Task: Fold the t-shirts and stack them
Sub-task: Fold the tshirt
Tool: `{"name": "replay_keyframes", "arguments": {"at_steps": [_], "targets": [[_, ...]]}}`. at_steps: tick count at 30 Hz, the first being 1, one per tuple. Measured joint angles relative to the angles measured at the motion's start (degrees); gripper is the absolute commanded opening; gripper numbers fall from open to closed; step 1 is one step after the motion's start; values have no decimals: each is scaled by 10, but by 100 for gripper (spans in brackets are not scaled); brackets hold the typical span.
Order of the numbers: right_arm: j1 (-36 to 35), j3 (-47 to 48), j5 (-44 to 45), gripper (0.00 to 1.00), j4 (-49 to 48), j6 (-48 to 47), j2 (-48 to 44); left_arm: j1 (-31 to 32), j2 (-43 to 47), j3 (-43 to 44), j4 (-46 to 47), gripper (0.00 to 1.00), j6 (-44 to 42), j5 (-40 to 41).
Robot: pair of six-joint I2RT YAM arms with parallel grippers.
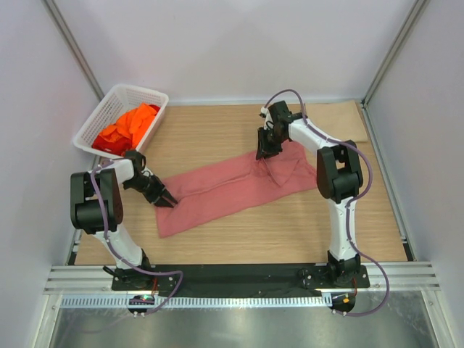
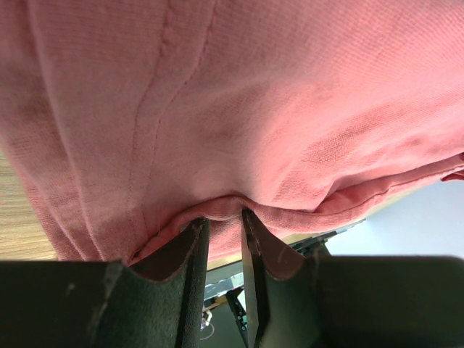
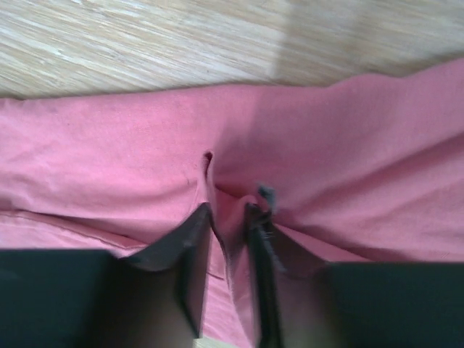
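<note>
A salmon-pink t-shirt [image 1: 232, 190] lies stretched as a long band across the wooden table. My left gripper [image 1: 165, 198] is shut on its left end; the left wrist view shows the cloth [image 2: 239, 109] pinched at the hem between the jaws. My right gripper [image 1: 263, 153] is shut on a fold of the pink cloth [image 3: 341, 152] near the shirt's upper right part. Orange and red t-shirts [image 1: 129, 127] lie bunched in the basket.
The white lattice basket [image 1: 156, 94] stands at the back left corner. Bare wooden table [image 1: 290, 225] shows in front of the shirt. A pale patch [image 1: 341, 119] lies at the back right. White walls enclose the table.
</note>
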State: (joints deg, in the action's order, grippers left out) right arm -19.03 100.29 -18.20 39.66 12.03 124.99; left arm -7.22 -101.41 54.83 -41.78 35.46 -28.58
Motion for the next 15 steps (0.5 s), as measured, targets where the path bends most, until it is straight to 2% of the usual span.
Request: {"name": "replay_keyframes", "arguments": {"at_steps": [3, 9, 14, 15], "targets": [[0, 8, 1, 18, 4, -3, 5, 0, 0, -2, 2, 26, 0, -2], [0, 18, 5, 16, 21, 1, 5, -3, 0, -5, 5, 26, 0, -8], [-10, 16, 26, 26, 40, -7, 3, -3, 1, -5, 6, 26, 0, -8], [-14, 11, 31, 31, 41, -11, 0, -3, 2, -5, 6, 26, 0, -8]]}}
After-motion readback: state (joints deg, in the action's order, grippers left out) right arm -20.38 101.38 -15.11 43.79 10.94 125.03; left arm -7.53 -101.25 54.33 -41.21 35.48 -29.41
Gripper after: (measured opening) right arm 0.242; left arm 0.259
